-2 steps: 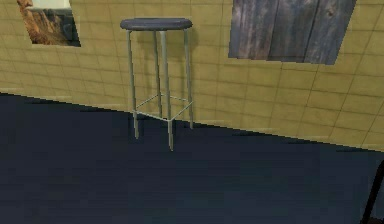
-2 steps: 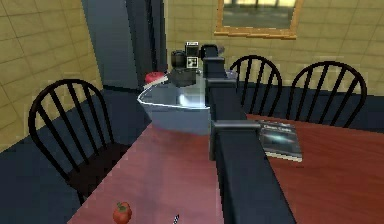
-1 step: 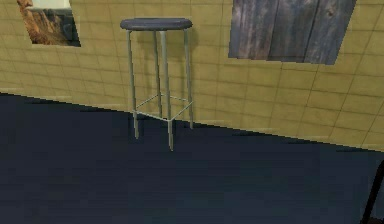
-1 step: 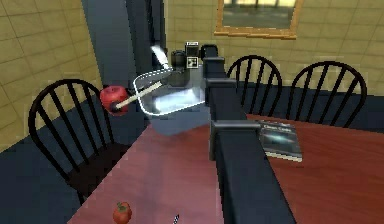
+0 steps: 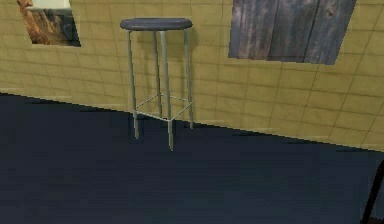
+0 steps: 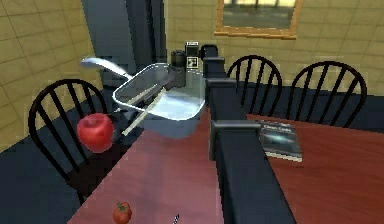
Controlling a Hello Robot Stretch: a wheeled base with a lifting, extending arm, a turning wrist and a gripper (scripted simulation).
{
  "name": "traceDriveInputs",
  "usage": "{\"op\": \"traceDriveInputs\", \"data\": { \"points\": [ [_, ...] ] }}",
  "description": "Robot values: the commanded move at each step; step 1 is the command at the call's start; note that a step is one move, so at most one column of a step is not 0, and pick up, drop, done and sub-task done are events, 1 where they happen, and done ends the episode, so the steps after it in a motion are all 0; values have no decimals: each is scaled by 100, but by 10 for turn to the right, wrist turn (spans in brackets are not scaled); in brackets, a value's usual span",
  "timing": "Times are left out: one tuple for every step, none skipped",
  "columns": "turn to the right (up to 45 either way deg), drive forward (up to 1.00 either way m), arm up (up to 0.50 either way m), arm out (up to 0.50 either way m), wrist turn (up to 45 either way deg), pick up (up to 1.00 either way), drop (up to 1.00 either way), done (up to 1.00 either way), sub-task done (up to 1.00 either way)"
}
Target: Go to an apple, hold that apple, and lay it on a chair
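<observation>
Now: fingers hold the metal pan in the air, the red apple is just off the counter's edge toward the arm side view's left; a black chair stands at that edge.

I'm looking at a home's dining area: a wooden table with black spindle-back chairs, and a bar stool against a yellow tiled wall with framed pictures.

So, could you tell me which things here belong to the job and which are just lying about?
Job: red apple; black chair behind it.

Lying about: book; small red fruit on the table; stool; wall picture.
</observation>
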Motion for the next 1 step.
{"op": "traceDriveInputs", "data": {
  "points": [
    [0,0,0,0,-90,0,0,0,0]
  ]
}}
